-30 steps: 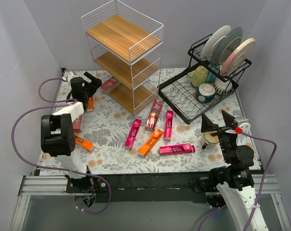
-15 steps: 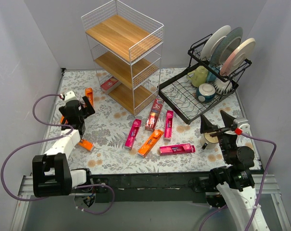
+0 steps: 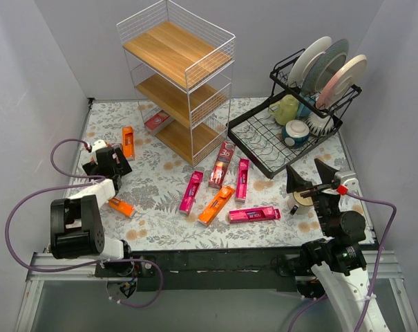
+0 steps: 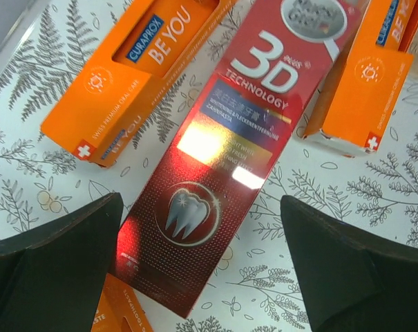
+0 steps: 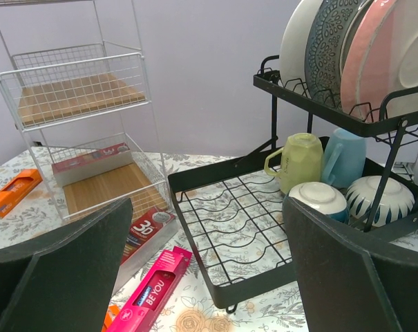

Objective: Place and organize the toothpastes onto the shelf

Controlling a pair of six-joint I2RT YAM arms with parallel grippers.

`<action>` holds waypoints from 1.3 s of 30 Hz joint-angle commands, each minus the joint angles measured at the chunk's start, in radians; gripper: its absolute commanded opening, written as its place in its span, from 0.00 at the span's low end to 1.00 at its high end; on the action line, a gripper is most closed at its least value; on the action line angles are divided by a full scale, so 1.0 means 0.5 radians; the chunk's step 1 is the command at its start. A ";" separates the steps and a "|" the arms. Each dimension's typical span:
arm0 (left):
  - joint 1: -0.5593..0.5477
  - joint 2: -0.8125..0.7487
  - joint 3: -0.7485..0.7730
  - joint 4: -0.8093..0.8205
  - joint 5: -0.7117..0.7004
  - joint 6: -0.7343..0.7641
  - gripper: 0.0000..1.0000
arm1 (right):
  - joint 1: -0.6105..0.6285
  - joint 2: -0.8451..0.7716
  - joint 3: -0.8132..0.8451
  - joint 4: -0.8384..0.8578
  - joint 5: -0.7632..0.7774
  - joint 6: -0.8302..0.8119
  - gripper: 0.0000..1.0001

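1. My left gripper [image 3: 105,162] was spread wide and had hold of nothing; it hung low over the left side of the floral tablecloth [image 3: 160,181].
2. Straight beneath it, in the left wrist view, a dark red "3D" box [image 4: 229,145] lay flat, its near end between my two fingers [image 4: 53,252]; I could not tell whether either finger touched it.
3. An orange "BE YOU" box [image 4: 122,79] lay just left of that red one and a second orange box [image 4: 367,76] just right of it, both flat on the cloth; the corner of a third orange box [image 4: 115,311] showed by my left finger.
4. My right gripper [image 5: 209,204] was likewise wide open and empty, held above the right side of the table and facing the black dish rack [image 5: 312,104].
5. That rack carried upright plates [image 5: 298,48] on its upper level, with a green mug [image 5: 302,160], a blue mug [image 5: 343,155] and two bowls [image 5: 319,199] below.
6. The shelf [image 3: 174,52] stood at the far side of the table, left of the dish rack, with one red box [image 3: 157,121] lying on its lowest board.
7. The other toothpastes lay loose on the cloth in front of the shelf: a second "3D" box [image 3: 222,164], three pink boxes [image 3: 191,191] [image 3: 242,178] [image 3: 253,214] and a lone orange box [image 3: 216,205].
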 commanded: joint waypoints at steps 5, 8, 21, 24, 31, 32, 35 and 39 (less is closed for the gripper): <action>0.010 0.144 0.157 -0.109 0.096 0.042 0.98 | 0.016 0.000 0.034 0.091 0.015 0.011 0.99; 0.007 0.172 0.188 -0.145 0.173 0.054 0.95 | 0.013 0.006 0.031 0.094 0.021 0.017 0.99; 0.001 0.261 0.249 -0.219 0.216 0.014 0.71 | 0.016 0.039 0.025 0.106 0.011 0.024 0.99; 0.004 0.291 0.261 -0.274 0.219 -0.001 0.66 | 0.016 0.046 0.025 0.106 0.008 0.024 0.99; -0.002 0.374 0.304 -0.348 0.253 -0.038 0.60 | 0.016 0.043 0.022 0.106 0.008 0.027 0.99; -0.002 0.386 0.310 -0.360 0.247 -0.041 0.59 | 0.016 0.037 0.022 0.106 0.005 0.024 0.99; -0.011 0.390 0.341 -0.406 0.241 -0.047 0.55 | 0.016 0.030 0.022 0.100 0.008 0.024 0.99; -0.014 0.292 0.332 -0.428 0.234 -0.056 0.45 | 0.016 0.021 0.031 0.097 0.015 0.021 0.99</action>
